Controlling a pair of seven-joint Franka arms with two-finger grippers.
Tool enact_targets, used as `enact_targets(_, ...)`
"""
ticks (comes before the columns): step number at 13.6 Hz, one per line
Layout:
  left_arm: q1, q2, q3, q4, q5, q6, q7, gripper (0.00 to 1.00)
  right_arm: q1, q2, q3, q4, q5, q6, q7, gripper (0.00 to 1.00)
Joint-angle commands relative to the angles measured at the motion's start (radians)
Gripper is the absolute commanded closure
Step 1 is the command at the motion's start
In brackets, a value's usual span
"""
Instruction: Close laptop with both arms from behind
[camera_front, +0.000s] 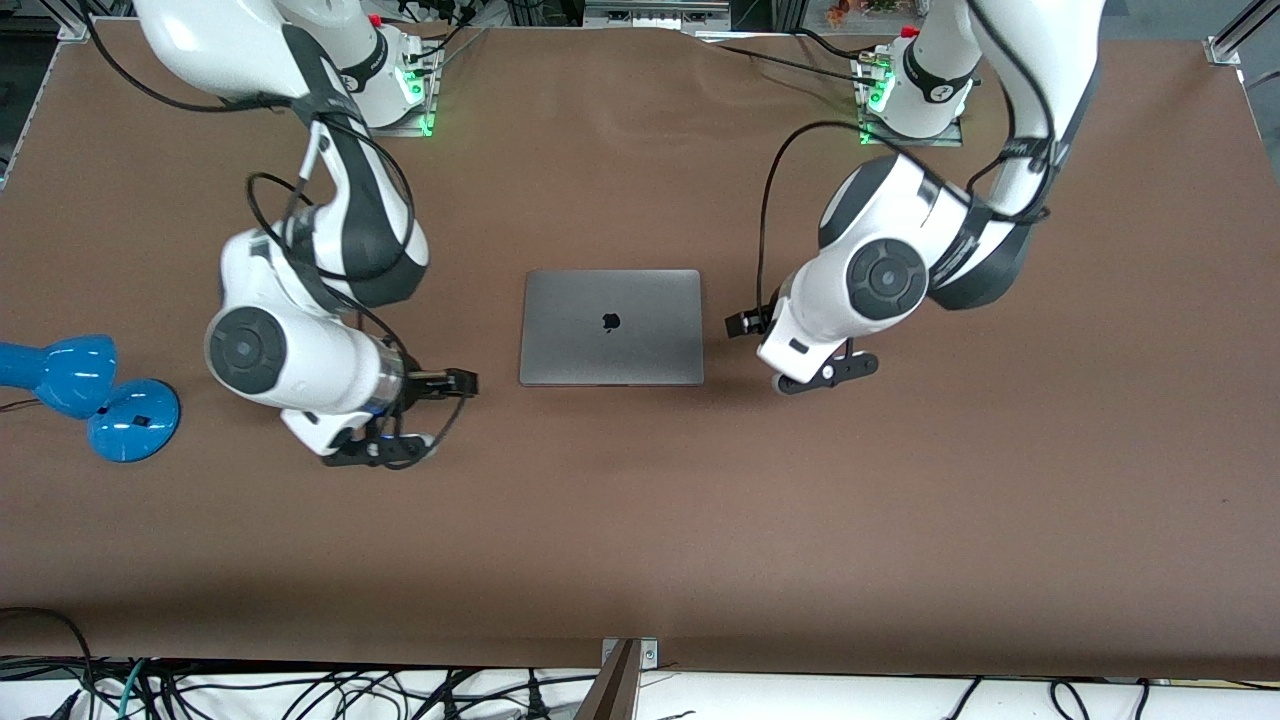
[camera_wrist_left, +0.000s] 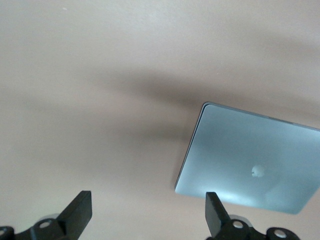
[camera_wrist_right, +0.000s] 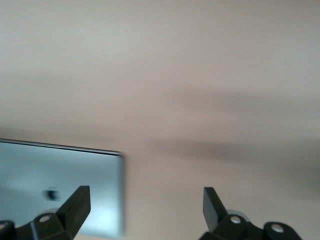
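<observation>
The space-grey laptop lies shut and flat at the middle of the table, its dark logo facing up. My right gripper hangs high over the table beside the laptop, toward the right arm's end, and its fingers are open and empty. My left gripper hangs beside the laptop toward the left arm's end, also open and empty. In the left wrist view the open left gripper frames bare table, with the laptop's lid off to one side. The right wrist view shows the spread right gripper and a lid corner.
A blue desk lamp lies on the brown table at the right arm's end. Both arm bases stand along the table edge farthest from the front camera. Cables hang below the table's nearest edge.
</observation>
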Motion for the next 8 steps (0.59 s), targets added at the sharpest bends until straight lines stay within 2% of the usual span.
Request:
enact_targets(1, 0.014, -0.093, -0.004, -0.038, 0.026, -0.066, 0.048, 0.00, -0.028, -0.121, 0.002, -0.046, -0.108, -0.057, -0.019, 0.00)
enact_targets(3, 0.043, -0.164, -0.001, -0.065, 0.027, -0.111, 0.106, 0.00, -0.071, -0.184, 0.005, -0.058, -0.107, -0.098, -0.083, 0.00)
enact_targets(8, 0.209, -0.369, -0.005, -0.192, 0.082, -0.156, 0.445, 0.00, -0.152, -0.340, 0.005, -0.133, -0.107, -0.131, -0.083, 0.00)
